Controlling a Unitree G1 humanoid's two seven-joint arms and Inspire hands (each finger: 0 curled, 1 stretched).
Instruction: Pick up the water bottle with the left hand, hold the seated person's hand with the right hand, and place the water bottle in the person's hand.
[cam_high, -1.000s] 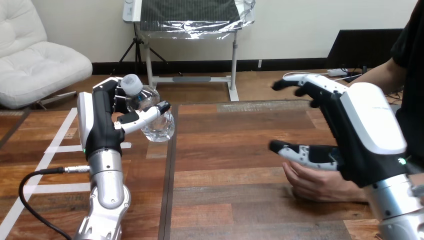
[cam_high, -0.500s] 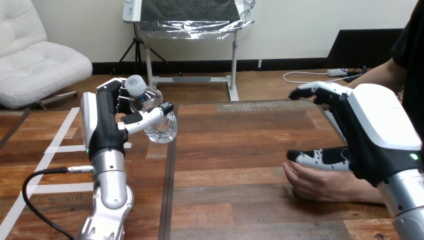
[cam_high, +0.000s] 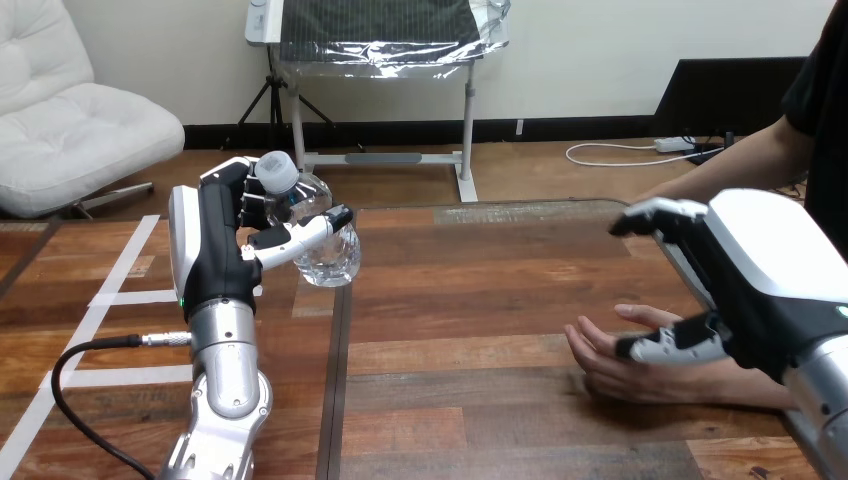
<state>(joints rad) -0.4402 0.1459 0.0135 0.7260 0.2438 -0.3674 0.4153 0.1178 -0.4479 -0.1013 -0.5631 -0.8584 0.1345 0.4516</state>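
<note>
The left hand is raised at the left edge of the tabletop, back shell facing left, with its silver forearm rising from the bottom edge of the head view. Its fingers are curled round the far side of the water bottle and its thumb crosses the near side, so the hand is clamped on the bottle. The water bottle is clear with a white cap; it is held in the air, clear of the surface, tilted with the cap leaning to the left. The person's hand lies on the right part of the tabletop, palm up, fingers loosely curled, well apart from the bottle. The right hand stands over the person's wrist. Its fingers are bent and held open above the person's hand, not touching it. Its thumb lies low across the person's palm area; whether they touch cannot be determined. The right hand encloses nothing.
</note>
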